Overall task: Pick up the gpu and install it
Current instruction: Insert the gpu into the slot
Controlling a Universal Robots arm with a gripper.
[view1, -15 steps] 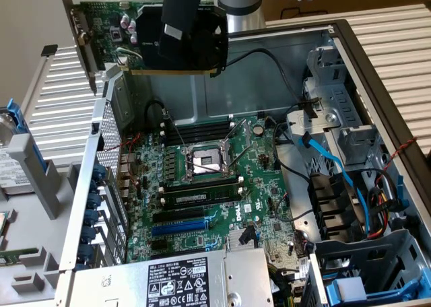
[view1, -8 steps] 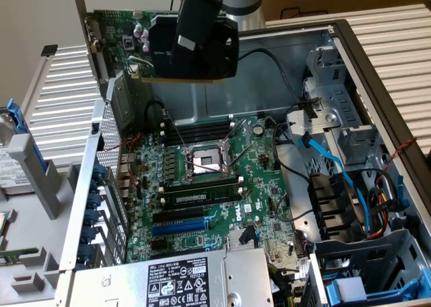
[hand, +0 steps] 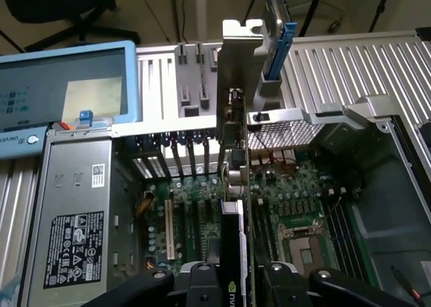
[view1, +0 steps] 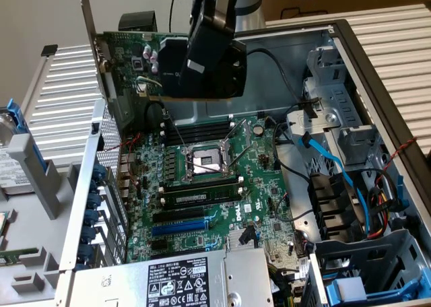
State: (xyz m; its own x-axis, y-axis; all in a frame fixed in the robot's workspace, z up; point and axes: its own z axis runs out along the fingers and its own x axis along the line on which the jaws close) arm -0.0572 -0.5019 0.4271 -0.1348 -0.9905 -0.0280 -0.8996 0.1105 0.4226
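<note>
One gripper point(hand: 240, 285) pinches the gpu point(view1: 126, 51) at its black shroud, suspended above the motherboard point(view1: 202, 186).

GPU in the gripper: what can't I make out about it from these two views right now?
- Exterior view: the gripper covers the fan shroud of the gpu and the grip contact.
- Exterior view: the top of the bracket is cut off by the picture's edge.
- Wrist view: the gpu is edge-on, so its faces and connector are hidden.
- Both views: which slot on the motherboard it lines up with cannot be told.
</note>
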